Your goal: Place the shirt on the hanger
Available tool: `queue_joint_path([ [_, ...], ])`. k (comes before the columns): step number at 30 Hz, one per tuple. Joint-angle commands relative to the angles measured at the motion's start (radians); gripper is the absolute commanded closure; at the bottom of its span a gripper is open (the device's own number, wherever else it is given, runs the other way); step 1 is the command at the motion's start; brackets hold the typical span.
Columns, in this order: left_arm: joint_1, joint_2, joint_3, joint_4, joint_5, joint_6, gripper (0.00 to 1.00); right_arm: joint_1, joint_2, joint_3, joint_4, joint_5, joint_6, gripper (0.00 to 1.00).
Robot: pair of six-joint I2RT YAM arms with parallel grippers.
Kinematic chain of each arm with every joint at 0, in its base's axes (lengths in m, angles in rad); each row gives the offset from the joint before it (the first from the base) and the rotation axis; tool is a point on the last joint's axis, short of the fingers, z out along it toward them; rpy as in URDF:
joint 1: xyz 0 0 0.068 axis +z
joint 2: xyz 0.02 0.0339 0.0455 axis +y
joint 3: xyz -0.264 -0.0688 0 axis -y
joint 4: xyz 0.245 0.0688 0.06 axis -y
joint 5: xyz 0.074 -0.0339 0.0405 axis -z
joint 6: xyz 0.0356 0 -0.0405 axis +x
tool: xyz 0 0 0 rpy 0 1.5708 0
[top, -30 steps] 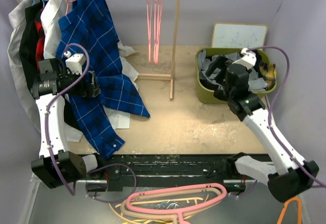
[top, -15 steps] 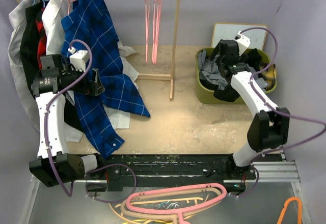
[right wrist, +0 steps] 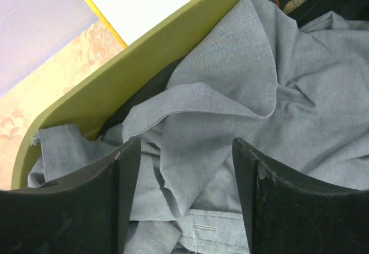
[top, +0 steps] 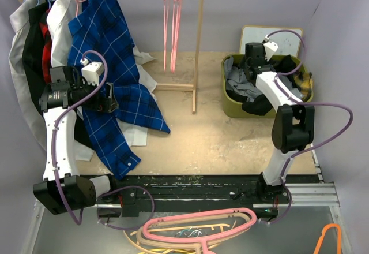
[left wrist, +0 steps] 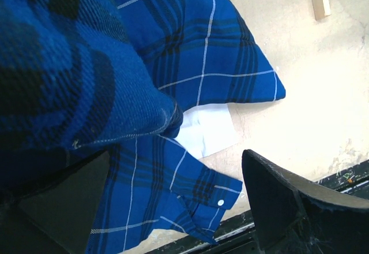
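The grey shirt (top: 237,81) lies crumpled in an olive-green bin (top: 231,108) at the right. My right gripper (top: 249,73) reaches down into that bin. In the right wrist view its jaws (right wrist: 187,208) stand apart over the shirt (right wrist: 230,92), with a fold and a buttonhole strip between the fingers (right wrist: 262,202). Thin pink hangers (top: 172,26) hang from the rail at the back centre. My left gripper (top: 109,101) is open beside the hanging blue checked shirt (top: 115,63). In the left wrist view that gripper (left wrist: 173,208) holds nothing.
Black, white and red garments (top: 34,40) hang at the left of the rail. A wooden rack post (top: 198,52) and its foot stand mid-table. A whiteboard (top: 271,38) leans behind the bin. Thick pink and cream hangers (top: 196,228) lie below the arm bases.
My right arm has stretched further back and down into the bin, and its jaws have narrowed over the grey shirt. The left gripper shifted slightly right along the blue shirt.
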Motion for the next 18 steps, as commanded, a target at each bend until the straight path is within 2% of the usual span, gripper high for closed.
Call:
queue_joint_path([
  [1, -0.006, -0.036, -0.013, 0.046, -0.031, 0.018, 0.01, -0.009, -0.003, 0.016, 0.040, 0.013, 0.012, 0.41],
  [5, -0.007, -0.028, -0.014, 0.044, -0.036, 0.017, 0.01, -0.010, 0.005, -0.003, 0.053, -0.020, 0.035, 0.52],
  [10, -0.007, -0.005, -0.010, 0.041, -0.030, 0.017, 0.01, -0.011, 0.017, -0.004, 0.065, -0.058, 0.039, 0.58],
  [14, -0.007, -0.001, -0.012, 0.042, -0.034, 0.017, 0.01, -0.011, 0.021, -0.004, 0.069, -0.061, 0.034, 0.69],
  [17, -0.007, -0.001, -0.022, 0.043, -0.031, 0.022, 0.01, -0.012, 0.029, 0.000, 0.075, -0.074, 0.028, 0.85],
  [18, -0.006, -0.001, -0.027, 0.045, -0.032, 0.022, 0.01, -0.013, 0.031, 0.001, 0.075, -0.077, 0.027, 0.86],
])
